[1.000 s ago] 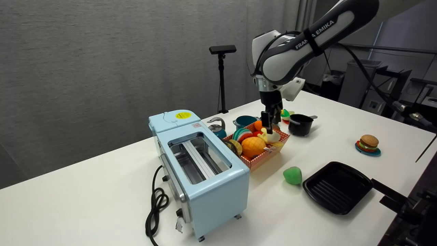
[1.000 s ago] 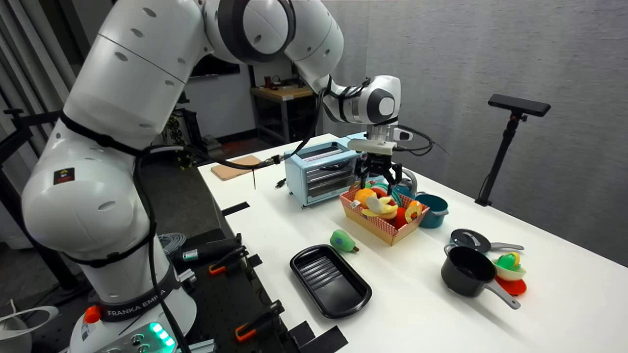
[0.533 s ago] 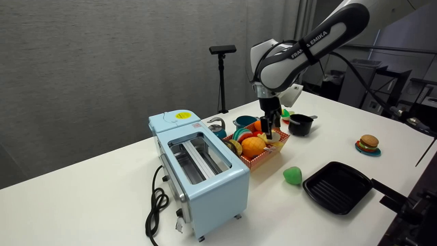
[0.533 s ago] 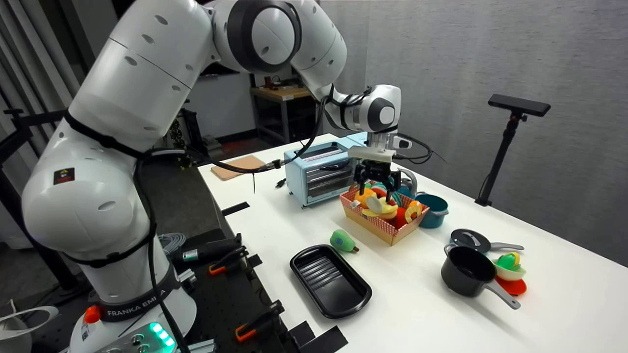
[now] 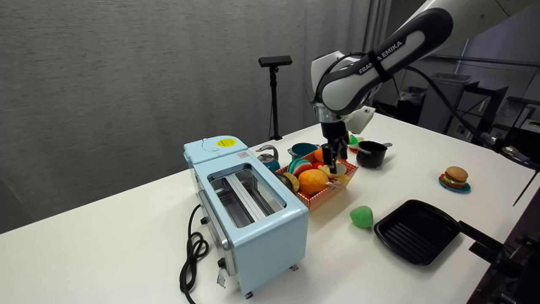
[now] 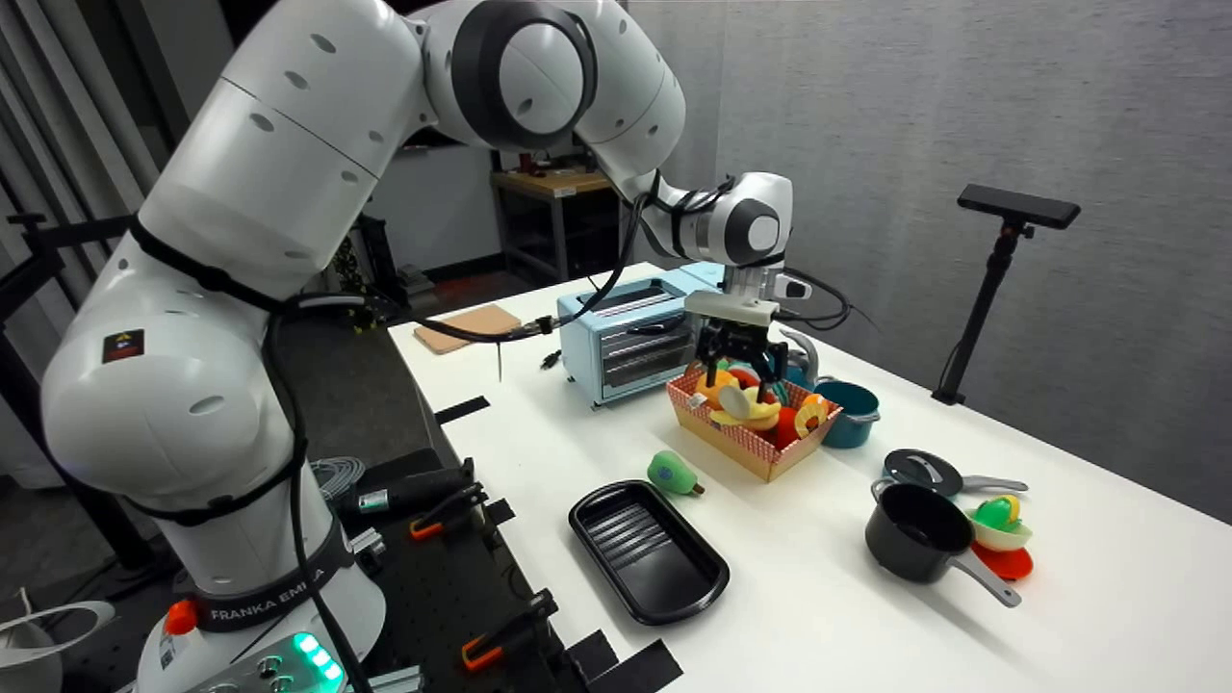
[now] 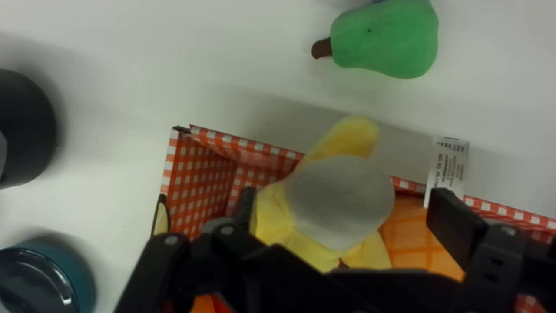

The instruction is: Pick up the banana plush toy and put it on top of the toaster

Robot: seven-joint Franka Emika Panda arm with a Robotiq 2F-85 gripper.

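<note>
The gripper [image 7: 344, 202] stands wide, its fingers [image 7: 451, 226] spread well apart. In the wrist view the banana plush toy [image 7: 339, 200] shows in the space between them, pale rounded end up and yellow peel around it, closer to one finger than the other; whether it touches that finger I cannot tell. A yellow strip of it reaches across the rim of the red-checked basket [image 7: 191, 178]. A white tag [image 7: 449, 161] hangs over the same rim; one line begins "REG. NO. PA", the rest too blurred to read. Beside the banana in the basket sit a gridded orange toy [image 5: 313, 181] and a watermelon slice [image 5: 300, 166].

Above, the arm [image 5: 415, 44] is lettered FRANKA EMIKA, a letter hidden by a black strap [image 5: 378, 65]. Just beside the basket is the pale blue toaster [image 5: 270, 253], its yellow sticker [image 5: 226, 142] printed too small to read. A green toy pear [image 7: 386, 39] lies on the white bench [image 5: 105, 236] near the basket, next to a black grill pan [image 5: 415, 232]. In an exterior view, the dark band [image 6: 231, 614] at the arm's foot reads FRANKA EMIKA, partly crossed by a cable [image 6: 313, 539].
</note>
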